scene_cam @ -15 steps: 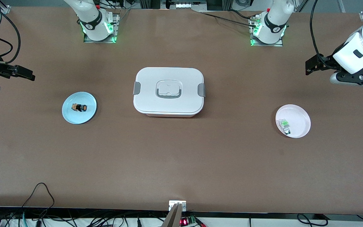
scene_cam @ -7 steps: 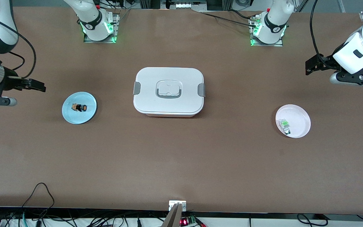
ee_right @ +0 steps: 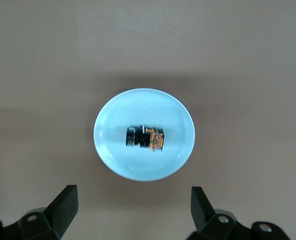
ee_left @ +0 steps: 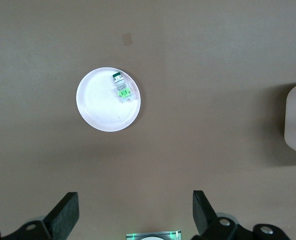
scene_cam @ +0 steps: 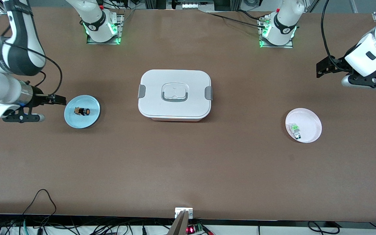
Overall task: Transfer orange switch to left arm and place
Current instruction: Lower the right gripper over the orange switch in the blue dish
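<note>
I see the orange switch (scene_cam: 82, 111) lying on the blue plate (scene_cam: 91, 119) toward the right arm's end, the right gripper (scene_cam: 60, 99) spread wide and empty just beside it — the left gripper (scene_cam: 320, 68), equally wide, waits.

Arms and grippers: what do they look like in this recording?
Both arms are glossy white with black joint sections. The right arm has a silver wrist band and a black cable looping along it. The left arm also trails a black cable. The right gripper and left gripper have black fingers. Green lights glow at both bases.
</note>
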`<control>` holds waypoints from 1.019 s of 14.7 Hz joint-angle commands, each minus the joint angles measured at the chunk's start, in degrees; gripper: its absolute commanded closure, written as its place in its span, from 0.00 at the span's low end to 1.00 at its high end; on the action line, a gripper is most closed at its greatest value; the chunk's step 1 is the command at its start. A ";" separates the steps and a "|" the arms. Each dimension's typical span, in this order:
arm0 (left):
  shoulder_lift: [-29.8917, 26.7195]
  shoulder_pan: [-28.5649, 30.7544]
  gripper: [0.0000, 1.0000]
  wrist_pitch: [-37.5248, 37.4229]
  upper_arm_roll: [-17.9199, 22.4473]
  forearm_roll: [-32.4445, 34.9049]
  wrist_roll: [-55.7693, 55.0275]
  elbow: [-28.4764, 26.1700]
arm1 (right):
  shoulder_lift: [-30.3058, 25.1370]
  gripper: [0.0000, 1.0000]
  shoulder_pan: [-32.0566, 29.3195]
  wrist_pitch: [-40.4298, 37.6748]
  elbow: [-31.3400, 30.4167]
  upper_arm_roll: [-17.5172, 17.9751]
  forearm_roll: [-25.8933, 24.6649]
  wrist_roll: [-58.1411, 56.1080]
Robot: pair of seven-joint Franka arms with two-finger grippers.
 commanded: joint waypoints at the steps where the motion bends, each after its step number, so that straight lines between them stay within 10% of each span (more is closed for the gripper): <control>1: 0.85 -0.21 0.00 -1.50 0.07 -0.73 -0.61 2.11 | -1.38 0.00 -0.84 8.22 -8.04 0.05 0.73 0.23; 15: 0.85 -0.21 0.00 -1.50 0.07 -0.73 -0.61 2.11 | 7.76 0.00 -1.81 25.90 -16.59 0.05 0.73 0.24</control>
